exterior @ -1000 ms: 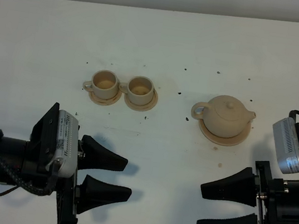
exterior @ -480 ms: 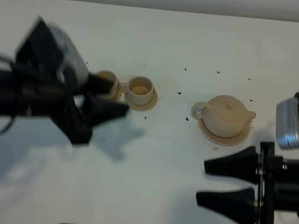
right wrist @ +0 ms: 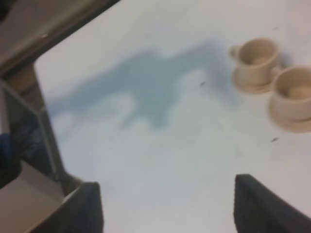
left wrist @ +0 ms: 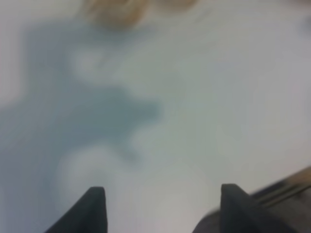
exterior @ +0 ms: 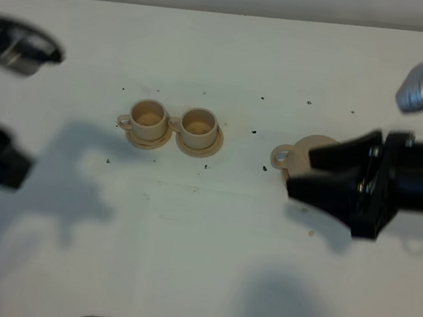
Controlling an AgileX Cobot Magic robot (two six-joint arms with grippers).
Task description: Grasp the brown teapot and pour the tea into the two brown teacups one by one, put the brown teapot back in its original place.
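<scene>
- The right gripper (exterior: 302,172) is hanging at about 3 o'clock on the table (exterior: 195,268), with its jaws spread wide and nothing between them.
- In the right wrist view, only bare tabletop is showing between the two dark fingers (right wrist: 85,208).
- The brown teapot (exterior: 314,146) is sitting directly beneath that gripper and is mostly covered by it.
- Only the pot's loop handle, pointing toward 9 o'clock, and a slice of its body are showing, and I cannot tell whether a finger is touching it.
- The two brown teacups (exterior: 147,119) are standing on their small saucers at about 10 o'clock, side by side and touching, well apart from the pot.
- Whether either cup is holding tea is too small to tell.
- The left gripper (left wrist: 163,213) is sitting blurred at the 9 o'clock edge, with its jaws apart and carrying nothing.
- Judging from this, the task is only beginning: the pot is not yet being gripped or lifted.
- The grasp, both pours and the return of the pot are all waiting to be done.
</scene>
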